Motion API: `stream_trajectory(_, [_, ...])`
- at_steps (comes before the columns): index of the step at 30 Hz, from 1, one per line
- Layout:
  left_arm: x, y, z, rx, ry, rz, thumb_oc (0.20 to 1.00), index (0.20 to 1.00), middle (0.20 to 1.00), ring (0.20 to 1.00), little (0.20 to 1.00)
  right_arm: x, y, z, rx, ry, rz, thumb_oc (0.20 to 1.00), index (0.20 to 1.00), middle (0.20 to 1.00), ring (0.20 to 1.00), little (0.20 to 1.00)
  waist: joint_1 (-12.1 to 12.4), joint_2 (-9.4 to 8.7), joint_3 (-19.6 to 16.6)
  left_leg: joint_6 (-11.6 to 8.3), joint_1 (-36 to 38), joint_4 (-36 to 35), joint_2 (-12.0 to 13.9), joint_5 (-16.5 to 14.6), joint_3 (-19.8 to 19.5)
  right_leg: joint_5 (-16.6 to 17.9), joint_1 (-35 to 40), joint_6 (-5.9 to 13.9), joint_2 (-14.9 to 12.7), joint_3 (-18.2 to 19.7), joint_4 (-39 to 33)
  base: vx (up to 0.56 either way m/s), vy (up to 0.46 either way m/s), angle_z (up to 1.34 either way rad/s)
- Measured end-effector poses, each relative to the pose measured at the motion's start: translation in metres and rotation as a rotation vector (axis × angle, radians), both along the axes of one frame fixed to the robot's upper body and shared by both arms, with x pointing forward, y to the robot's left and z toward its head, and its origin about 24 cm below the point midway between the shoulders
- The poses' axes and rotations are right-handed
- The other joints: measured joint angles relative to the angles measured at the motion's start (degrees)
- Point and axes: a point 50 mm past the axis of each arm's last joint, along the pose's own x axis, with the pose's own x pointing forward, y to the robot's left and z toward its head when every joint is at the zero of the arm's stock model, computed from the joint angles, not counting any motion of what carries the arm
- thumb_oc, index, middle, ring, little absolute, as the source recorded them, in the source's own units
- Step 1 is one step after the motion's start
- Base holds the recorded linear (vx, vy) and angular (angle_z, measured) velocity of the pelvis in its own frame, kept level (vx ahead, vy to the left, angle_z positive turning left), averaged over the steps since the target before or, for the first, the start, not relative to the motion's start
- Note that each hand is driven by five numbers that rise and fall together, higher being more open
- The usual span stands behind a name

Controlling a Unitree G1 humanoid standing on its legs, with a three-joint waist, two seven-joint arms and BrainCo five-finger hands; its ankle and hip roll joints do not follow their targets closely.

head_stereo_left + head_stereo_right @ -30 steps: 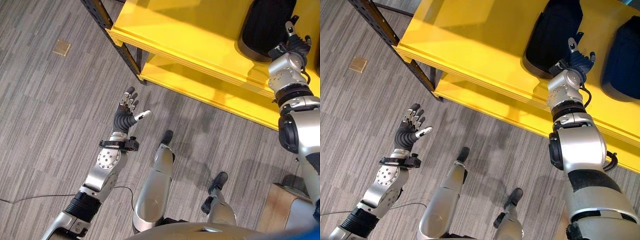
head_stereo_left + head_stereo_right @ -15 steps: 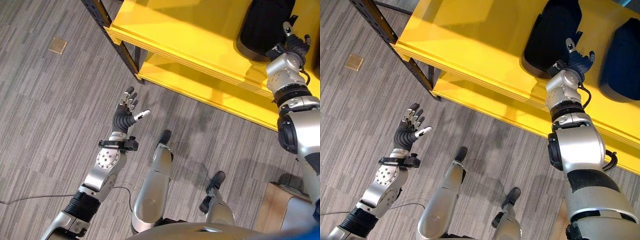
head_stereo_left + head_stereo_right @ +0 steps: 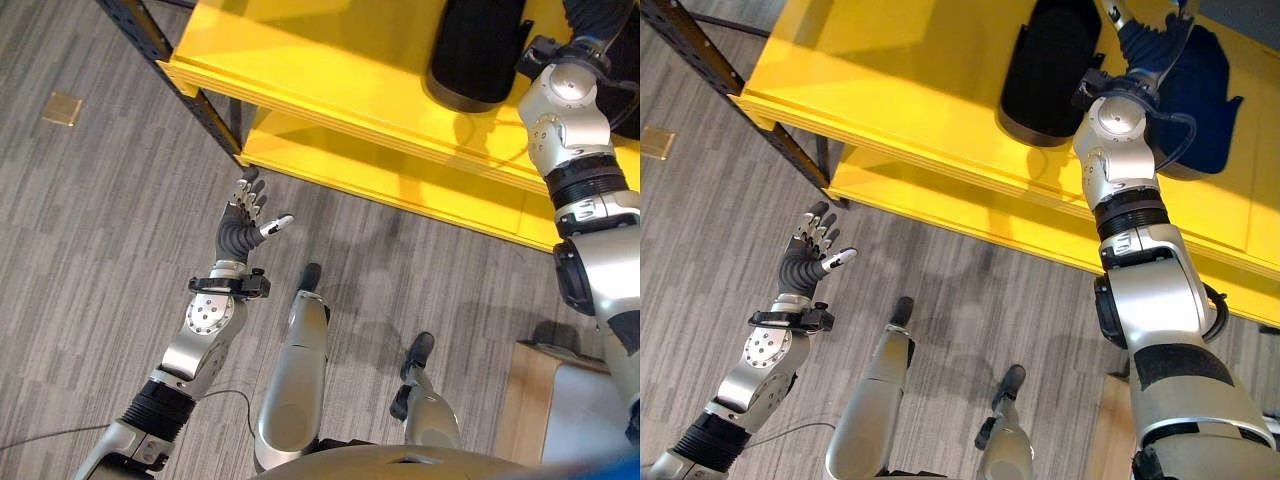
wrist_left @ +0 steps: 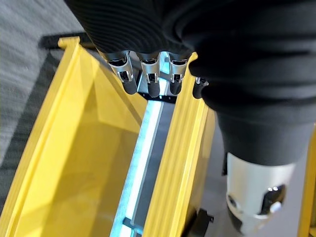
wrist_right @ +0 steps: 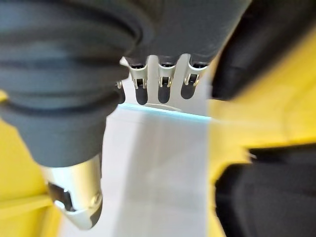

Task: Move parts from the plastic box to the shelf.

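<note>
On the top board of the yellow shelf (image 3: 330,70) lies a black part (image 3: 1048,70), with a dark blue part (image 3: 1203,95) to its right. My right hand (image 3: 1143,42) is raised over that board between the two parts. Its fingers (image 5: 166,81) are straight and hold nothing, with dark parts (image 5: 261,202) showing close by. My left hand (image 3: 243,222) hovers open and empty over the floor, in front of the shelf's lower board (image 3: 400,180). Its fingers (image 4: 148,79) are spread.
A black upright post (image 3: 150,40) carries the shelf's left corner. A small brass plate (image 3: 62,108) is set in the grey floor at the left. A tan-edged box (image 3: 560,400) stands at the lower right beside my right arm.
The camera has shifted. My right arm has risen higher over the shelf. The left hand holds its pose.
</note>
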Motion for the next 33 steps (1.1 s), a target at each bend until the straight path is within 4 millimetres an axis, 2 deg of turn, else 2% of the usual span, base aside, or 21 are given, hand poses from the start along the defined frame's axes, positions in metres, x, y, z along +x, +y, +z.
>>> stream_trajectory(2, [0.000, 0.001, 0.000, 0.000, -0.001, 0.005, 1.000, 1.000, 1.000, 1.000, 1.000, -0.003, 0.002, -0.001, -0.025, -0.011, -0.006, 1.000, 1.000, 1.000, 1.000, 1.000, -0.64, -0.02, -0.01, -0.02, 0.55, -0.25, 0.34, 0.00, 0.08, 0.00, 0.20, 0.01, 0.12, 0.17, -0.01, 0.01, -0.040, -0.10])
stream_trajectory(6, [-0.001, 0.008, 0.002, 0.032, -0.015, 0.037, 1.000, 1.000, 1.000, 1.000, 1.000, -0.020, 0.008, -0.018, -0.099, -0.066, 0.003, 1.000, 1.000, 1.000, 1.000, 1.000, -1.03, -0.08, -0.03, -0.09, 2.62, -1.10, 1.20, -0.10, 1.43, 0.02, 0.71, 0.01, 0.21, 1.85, 0.08, 0.02, -0.050, -0.16])
stream_trajectory(9, [-0.002, 0.016, 0.005, 0.072, -0.032, 0.074, 1.000, 1.000, 1.000, 1.000, 1.000, -0.033, 0.015, -0.047, -0.114, -0.061, 0.035, 1.000, 1.000, 1.000, 1.000, 1.000, -2.19, -0.21, -0.07, -0.47, 5.86, -2.02, 1.96, -0.45, 2.15, -0.06, 2.92, -0.01, 0.41, 2.42, 0.03, 0.04, -0.067, -0.13])
stream_trajectory(11, [-0.002, 0.018, 0.008, 0.119, -0.049, 0.089, 1.000, 1.000, 1.000, 1.000, 1.000, -0.050, 0.019, -0.070, -0.079, -0.076, 0.084, 1.000, 1.000, 1.000, 1.000, 1.000, -2.23, -0.40, -0.29, -0.64, 7.53, -2.78, 2.66, -0.67, 2.89, -0.43, 3.68, -0.40, 0.65, 3.08, 0.08, 0.02, -0.035, -0.20])
stream_trajectory(13, [-0.001, 0.020, 0.010, 0.169, -0.059, 0.102, 1.000, 1.000, 1.000, 1.000, 1.000, -0.056, 0.023, -0.088, -0.077, -0.043, 0.117, 1.000, 1.000, 1.000, 1.000, 1.000, -3.61, -0.49, -0.57, -0.93, 8.28, -2.95, 3.30, -0.87, 3.11, -0.64, 4.09, -0.58, 1.08, 3.35, 0.04, 0.04, -0.078, -0.15])
stream_trajectory(15, [-0.003, 0.024, 0.014, 0.318, -0.087, 0.122, 1.000, 1.000, 1.000, 1.000, 1.000, -0.077, 0.030, -0.127, -0.058, 0.017, 0.199, 1.000, 1.000, 1.000, 1.000, 1.000, -4.64, -1.57, -1.59, -1.34, 9.86, -3.60, 4.48, -1.09, 4.07, -0.87, 4.28, -0.66, 1.66, 4.85, 0.14, 0.04, -0.058, -0.28])
stream_trajectory(17, [-0.005, 0.028, 0.019, 0.437, -0.116, 0.134, 1.000, 1.000, 1.000, 1.000, 1.000, -0.091, 0.037, -0.147, -0.035, 0.045, 0.270, 1.000, 1.000, 1.000, 1.000, 1.000, -5.17, -1.89, -2.02, -1.39, 11.31, -4.32, 4.94, -1.08, 4.94, -0.90, 4.79, -0.71, 1.72, 5.54, 0.15, 0.02, -0.026, -0.24])
stream_trajectory(19, [-0.005, 0.029, 0.023, 0.503, -0.147, 0.156, 1.000, 1.000, 1.000, 1.000, 1.000, -0.094, 0.038, -0.158, -0.036, 0.081, 0.313, 1.000, 1.000, 1.000, 1.000, 1.000, -6.63, -1.61, -2.53, -1.63, 12.53, -4.78, 5.54, -1.23, 5.64, -0.88, 5.19, -0.67, 1.81, 6.23, -0.02, 0.01, -0.027, -0.19])
stream_trajectory(24, [-0.010, 0.033, 0.031, 0.741, -0.228, 0.215, 1.000, 1.000, 1.000, 1.000, 1.000, -0.121, 0.038, -0.184, -0.051, 0.123, 0.394, 1.000, 1.000, 1.000, 1.000, 1.000, -8.39, -0.97, -5.46, -2.23, 15.65, -7.22, 6.98, -0.61, 7.78, -0.97, 5.32, -0.71, 2.32, 8.37, 0.19, 0.01, -0.014, -0.22])
stream_trajectory(28, [-0.010, 0.028, 0.031, 0.924, -0.285, 0.211, 1.000, 1.000, 1.000, 1.000, 1.000, -0.132, 0.036, -0.195, -0.025, 0.142, 0.432, 1.000, 1.000, 1.000, 1.000, 1.000, -10.49, 0.49, -6.38, -2.75, 17.78, -8.78, 8.14, -0.24, 8.58, -1.05, 6.03, -0.85, 3.09, 9.34, 0.02, -0.02, -0.003, -0.19])
stream_trajectory(30, [-0.011, 0.026, 0.031, 1.027, -0.313, 0.201, 1.000, 1.000, 1.000, 1.000, 1.000, -0.137, 0.036, -0.204, -0.012, 0.173, 0.460, 1.000, 1.000, 1.000, 1.000, 1.000, -11.39, 0.54, -6.45, -3.14, 19.21, -10.10, 8.84, 0.23, 9.43, -0.99, 5.99, -0.93, 3.58, 10.55, 0.07, -0.03, 0.008, -0.22])
stream_trajectory(33, [-0.011, 0.021, 0.028, 1.072, -0.326, 0.180, 1.000, 1.000, 1.000, 1.000, 1.000, -0.140, 0.035, -0.210, 0.000, 0.194, 0.471, 1.000, 1.000, 1.000, 1.000, 1.000, -12.10, 0.81, -6.57, -3.18, 19.66, -10.42, 9.48, 0.27, 9.90, -0.86, 5.87, -1.11, 4.01, 11.02, 0.01, -0.03, 0.008, -0.15])
